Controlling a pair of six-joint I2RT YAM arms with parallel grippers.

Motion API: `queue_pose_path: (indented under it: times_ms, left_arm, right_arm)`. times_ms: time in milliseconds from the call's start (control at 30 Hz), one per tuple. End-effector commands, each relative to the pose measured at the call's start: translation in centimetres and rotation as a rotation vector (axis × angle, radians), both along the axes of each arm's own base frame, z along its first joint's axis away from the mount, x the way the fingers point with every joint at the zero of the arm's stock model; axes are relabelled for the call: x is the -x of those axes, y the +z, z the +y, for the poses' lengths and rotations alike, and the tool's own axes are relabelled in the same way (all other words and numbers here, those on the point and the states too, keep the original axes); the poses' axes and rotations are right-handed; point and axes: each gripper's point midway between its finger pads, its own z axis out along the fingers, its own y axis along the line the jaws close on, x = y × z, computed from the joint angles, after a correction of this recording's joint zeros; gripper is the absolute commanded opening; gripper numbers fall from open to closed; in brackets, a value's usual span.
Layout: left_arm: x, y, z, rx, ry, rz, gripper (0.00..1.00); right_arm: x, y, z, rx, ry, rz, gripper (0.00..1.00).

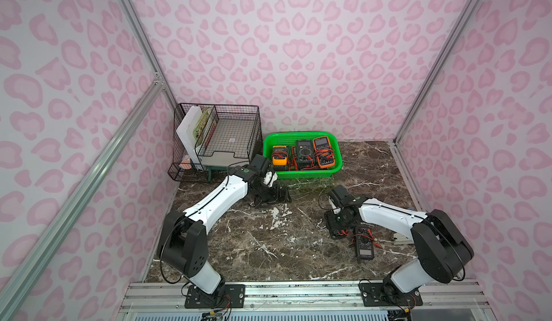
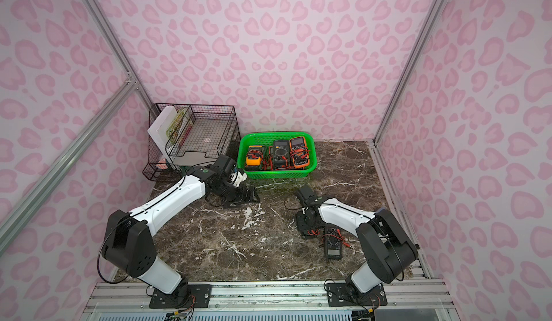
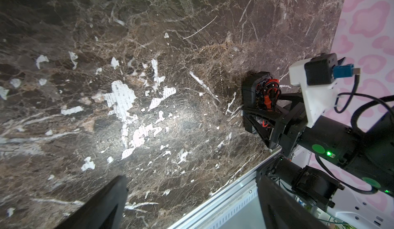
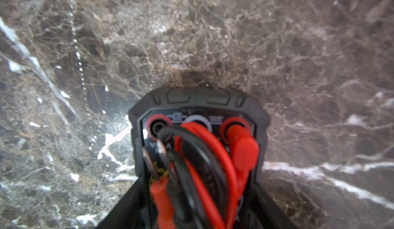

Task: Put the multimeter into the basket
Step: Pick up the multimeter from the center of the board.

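A black multimeter [image 4: 198,102] with red and black leads wound over its face sits between the fingers of my right gripper [image 4: 196,196], which is shut on its sides. In both top views this pair [image 1: 336,227] [image 2: 307,225] is low at the marble table, right of centre; the left wrist view shows the multimeter [image 3: 251,93] down at the surface. The green basket [image 1: 304,174] [image 2: 279,173] stands at the back centre. My left gripper [image 1: 280,195] [image 3: 190,175] hovers open and holds nothing, just in front of the basket's left end.
Three multimeters, yellow [image 1: 280,156], black [image 1: 304,153] and orange [image 1: 324,152], lie in the basket. Another black multimeter [image 1: 364,246] lies on the table beside my right arm. A black wire rack [image 1: 227,131] stands back left. An aluminium rail [image 1: 298,289] runs along the front edge.
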Motion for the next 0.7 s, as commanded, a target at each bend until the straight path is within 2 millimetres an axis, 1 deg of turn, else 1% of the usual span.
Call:
queue_pose_path:
  times_ms: [0, 100, 267, 667]
  left_arm:
    - [0.0, 0.2, 0.1, -0.001, 0.005, -0.001, 0.99]
    - [-0.1, 0.3, 0.1, -0.001, 0.008, -0.005, 0.99]
    - [-0.6, 1.0, 0.3, -0.009, 0.018, -0.031, 0.99]
    - [-1.5, 3.4, 0.8, -0.014, 0.034, -0.112, 0.99]
  right_arm:
    - [-0.2, 0.5, 0.7, -0.035, 0.013, -0.012, 0.54]
    - [-0.4, 1.2, 1.1, -0.051, 0.014, -0.022, 0.50]
    - [-1.2, 3.1, 1.9, -0.076, 0.012, -0.056, 0.50]
    - [-3.6, 8.4, 4.2, -0.164, -0.008, -0.151, 0.50]
